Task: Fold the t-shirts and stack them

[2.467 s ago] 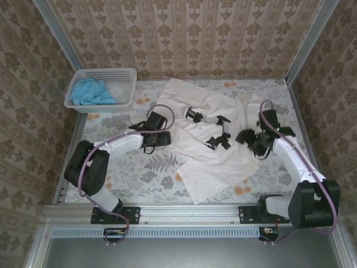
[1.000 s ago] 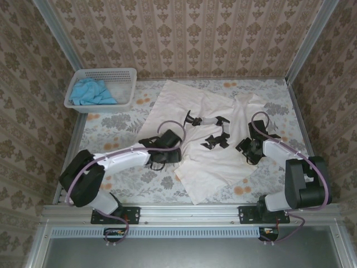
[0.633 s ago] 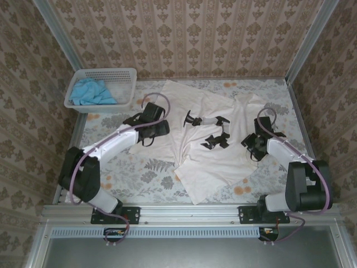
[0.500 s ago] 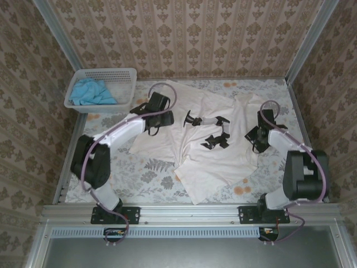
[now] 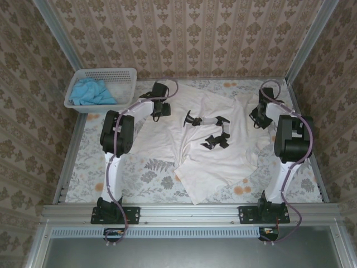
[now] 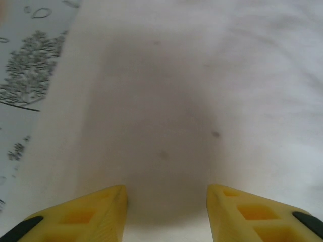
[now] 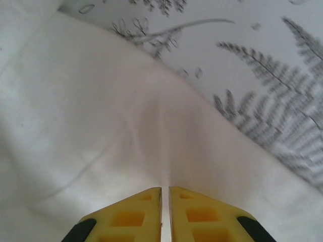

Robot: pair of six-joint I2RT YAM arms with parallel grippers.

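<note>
The cream-white t-shirt [image 5: 206,159] lies spread on the bench [image 5: 139,173], and the sky-blue t-shirt [image 5: 92,92] sits in the white basket [image 5: 127,75] off its far-left corner. My left tool [image 6: 166,189] hangs half-wide over its far-left part. My right tool [image 7: 165,190] is pinched narrow on its far-right edge.

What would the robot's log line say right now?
left gripper open over white shirt | right gripper shut on white shirt | blue shirt in basket | folding not done

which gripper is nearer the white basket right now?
Left. The left gripper sits over the far-left part of the cream-white t-shirt, just right of the white basket. The right gripper is at the shirt's far-right side, well away from the basket.
</note>
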